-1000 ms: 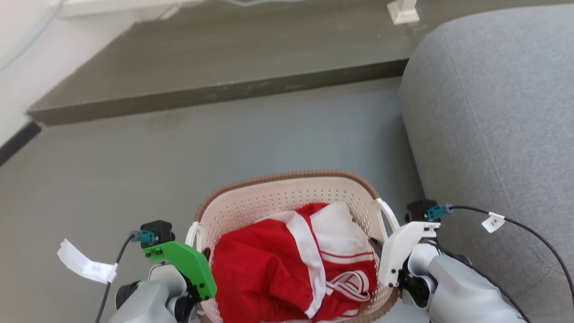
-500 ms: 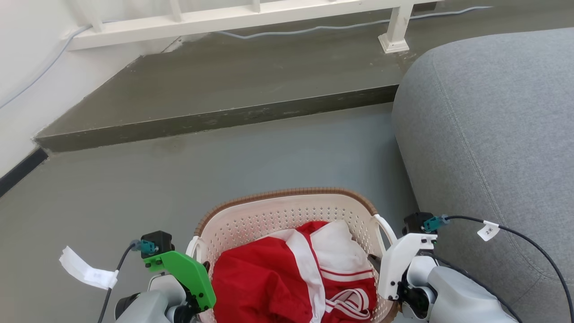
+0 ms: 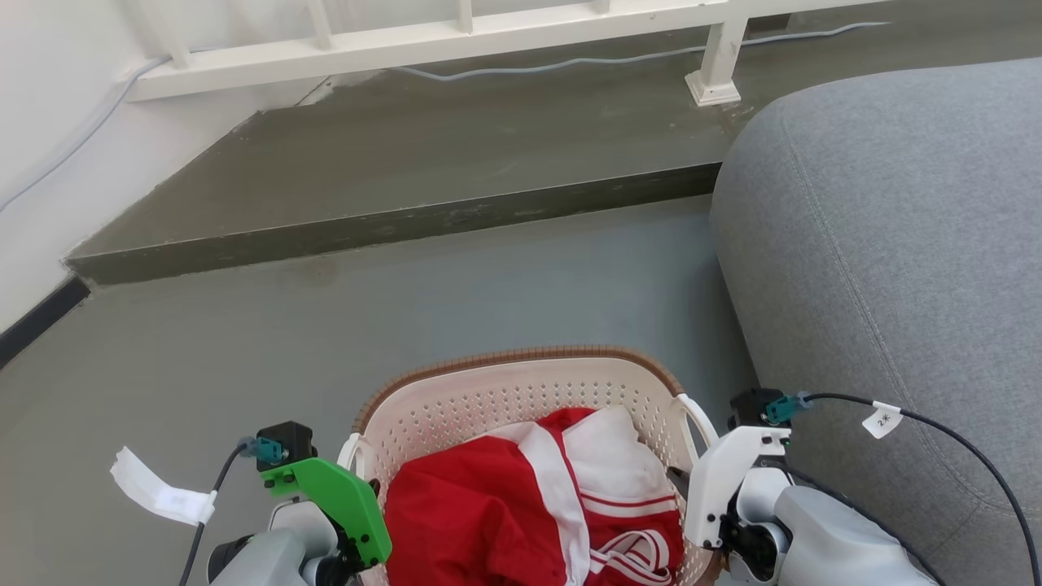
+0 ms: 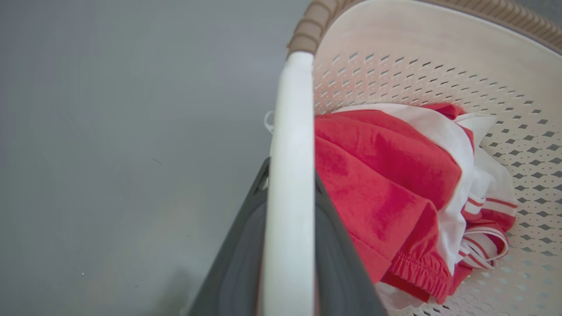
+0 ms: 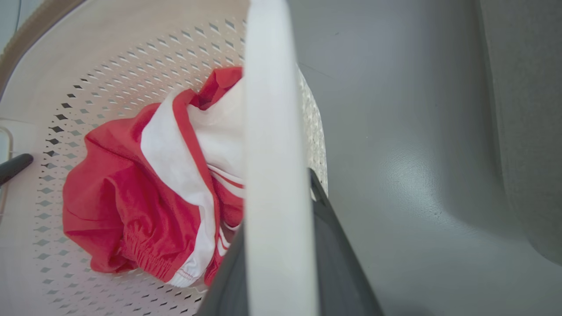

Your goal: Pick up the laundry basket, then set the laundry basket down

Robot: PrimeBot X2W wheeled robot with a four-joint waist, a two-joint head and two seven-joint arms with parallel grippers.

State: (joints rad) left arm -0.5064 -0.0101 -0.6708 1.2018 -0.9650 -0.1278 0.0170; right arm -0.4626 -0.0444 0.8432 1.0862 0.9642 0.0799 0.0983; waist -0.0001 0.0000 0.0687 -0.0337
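Observation:
The laundry basket (image 3: pixel 521 382), cream-white and perforated with a brown woven-look rim, sits at the bottom centre of the head view and holds a red and white garment (image 3: pixel 529 505). My left gripper (image 3: pixel 362 496) is at its left loop handle (image 3: pixel 350 446). In the left wrist view that white handle (image 4: pixel 292 109) runs between the two dark fingers (image 4: pixel 237 250), which are shut on it. My right gripper (image 3: pixel 682 480) is at the right handle (image 3: pixel 702 411). In the right wrist view the handle (image 5: pixel 268 109) is clamped against a dark finger (image 5: pixel 333 250). The basket rests between both arms.
A grey sofa (image 3: pixel 895 244) stands close on the right, near my right arm. A raised dark step (image 3: pixel 407 220) crosses the floor ahead, with a white railing (image 3: pixel 456 32) and a cable behind it. A white wall (image 3: pixel 41 163) is at the left. Grey floor (image 3: pixel 326 342) lies in front.
The whole head picture has shifted down, so the camera has moved; the railing has come into view. Both grippers keep their hold on the basket's handles.

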